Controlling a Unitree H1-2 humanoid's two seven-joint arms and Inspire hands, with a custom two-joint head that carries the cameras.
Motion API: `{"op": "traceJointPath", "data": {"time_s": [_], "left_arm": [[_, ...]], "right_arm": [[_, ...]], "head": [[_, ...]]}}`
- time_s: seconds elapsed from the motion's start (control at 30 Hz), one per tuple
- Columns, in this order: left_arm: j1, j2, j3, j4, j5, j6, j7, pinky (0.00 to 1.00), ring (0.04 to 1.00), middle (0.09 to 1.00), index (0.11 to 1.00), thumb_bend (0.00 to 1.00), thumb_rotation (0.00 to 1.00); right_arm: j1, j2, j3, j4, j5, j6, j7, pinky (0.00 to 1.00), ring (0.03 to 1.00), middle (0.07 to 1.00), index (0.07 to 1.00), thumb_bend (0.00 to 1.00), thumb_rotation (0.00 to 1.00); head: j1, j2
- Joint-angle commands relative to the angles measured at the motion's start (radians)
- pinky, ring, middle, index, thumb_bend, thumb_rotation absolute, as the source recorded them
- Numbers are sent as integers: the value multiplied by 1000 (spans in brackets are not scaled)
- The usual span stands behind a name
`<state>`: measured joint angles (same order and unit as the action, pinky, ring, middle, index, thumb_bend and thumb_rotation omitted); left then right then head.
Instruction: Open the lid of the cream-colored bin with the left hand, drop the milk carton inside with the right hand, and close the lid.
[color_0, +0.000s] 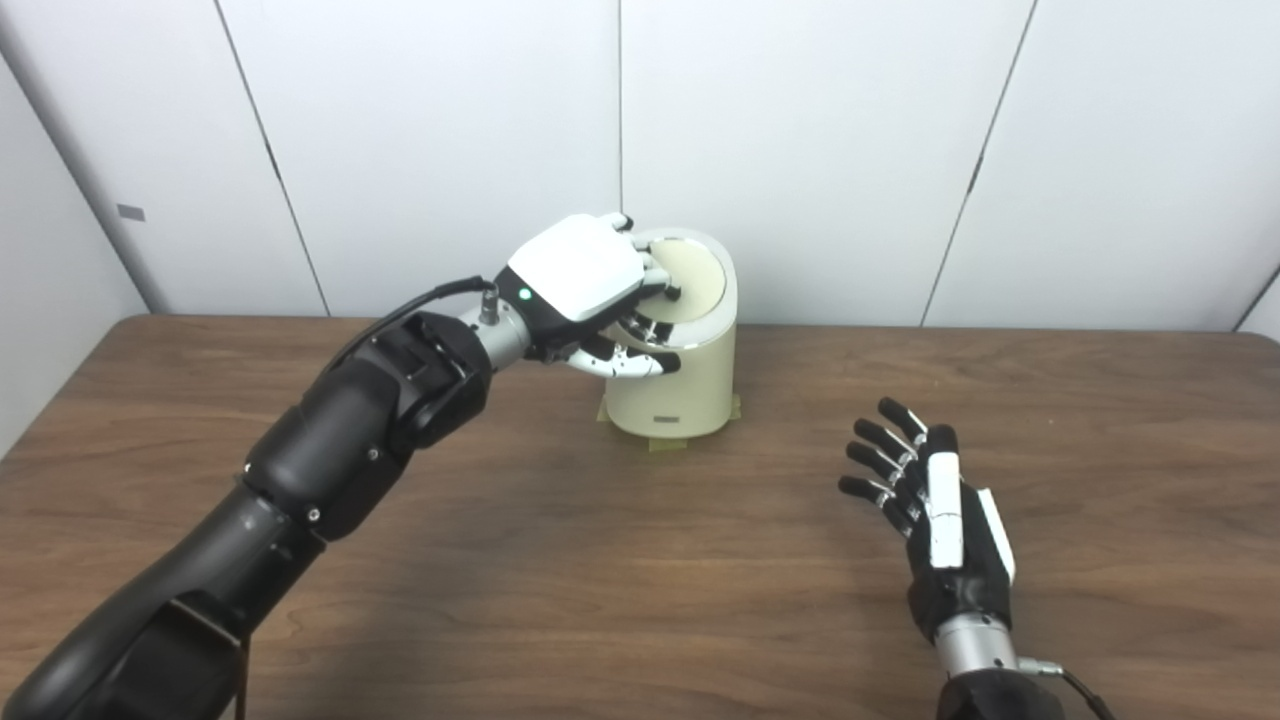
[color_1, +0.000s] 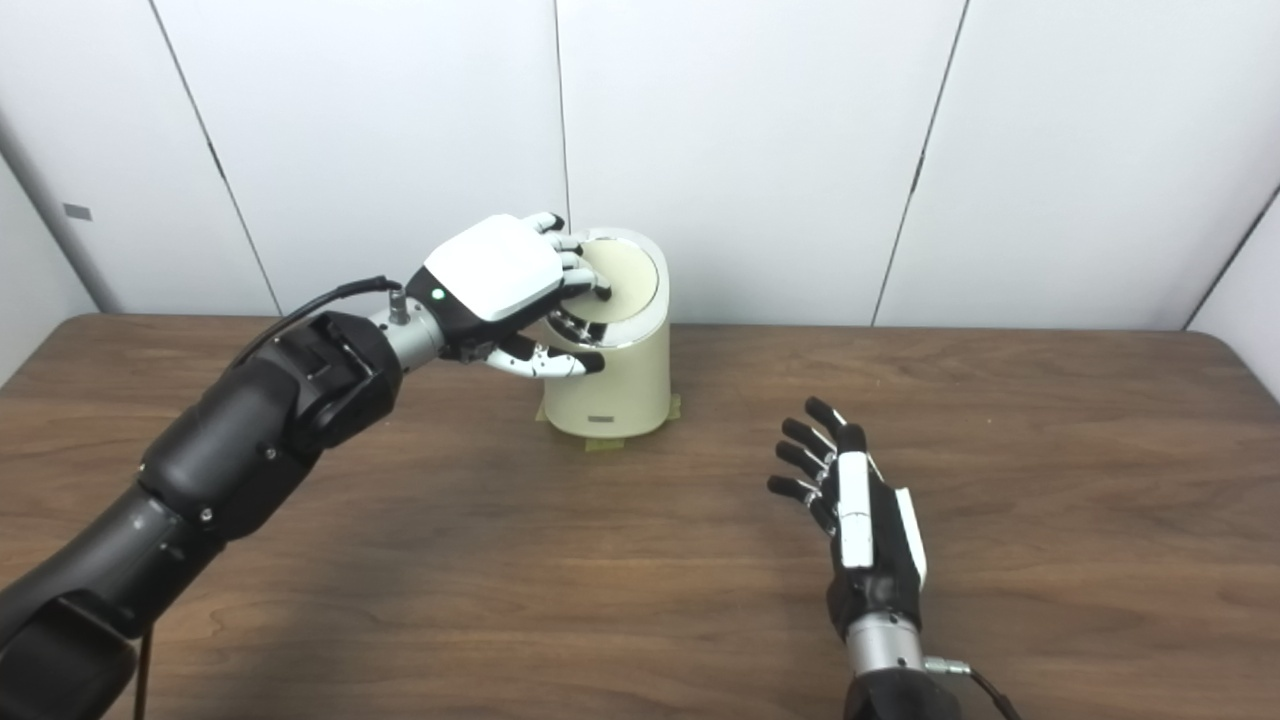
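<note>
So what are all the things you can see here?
Bin: one, cream-colored, at the back middle of the table, standing on yellowish tape.
Lid: one, cream with a shiny rim, on top of the bin, looks down.
Table: one, brown wood, fills the lower part.
Wall panels: white, behind the table.
Milk carton: none to see.
Left hand: one, white and black, fingers resting on the lid.
Right hand: one, black and white, open, empty, above the table's right side.

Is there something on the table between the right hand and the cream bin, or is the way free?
Nothing visible stands between them: only bare table lies between the open right hand and the bin. The left hand rests on the lid, which looks closed. No milk carton is visible.
</note>
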<state>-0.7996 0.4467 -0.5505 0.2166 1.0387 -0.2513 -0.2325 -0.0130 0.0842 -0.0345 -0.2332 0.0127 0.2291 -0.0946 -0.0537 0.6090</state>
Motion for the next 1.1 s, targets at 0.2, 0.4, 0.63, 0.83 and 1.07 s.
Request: {"op": "traceJointPath", "data": {"time_s": [0.2, 0.4, 0.63, 0.83, 1.07], "left_arm": [[-12, 19, -76, 40, 60, -83, 5, 945, 873, 785, 761, 485, 863], [-1, 30, -97, 36, 80, -85, 0, 922, 862, 775, 734, 517, 897], [18, 14, 0, -17, -50, -37, 13, 927, 860, 781, 764, 459, 840], [129, -92, 236, -226, -295, 175, -27, 867, 866, 810, 789, 428, 667], [335, -217, 421, -444, -524, 344, -24, 797, 877, 866, 844, 333, 676]], "right_arm": [[-34, 13, 7, -52, -11, -5, -11, 644, 776, 787, 836, 583, 1000], [-40, 6, 8, -51, -16, -6, -12, 653, 778, 789, 847, 586, 1000], [-45, 8, 0, -45, -11, -4, -15, 655, 775, 788, 844, 592, 1000], [-46, -5, -3, -49, 3, -21, -4, 664, 767, 791, 846, 595, 1000], [-54, -33, 0, -44, 15, -57, 23, 678, 789, 802, 826, 625, 987]], "head": [[-6, 4], [-9, 6], [-1, 5], [6, 4], [20, 1]]}}
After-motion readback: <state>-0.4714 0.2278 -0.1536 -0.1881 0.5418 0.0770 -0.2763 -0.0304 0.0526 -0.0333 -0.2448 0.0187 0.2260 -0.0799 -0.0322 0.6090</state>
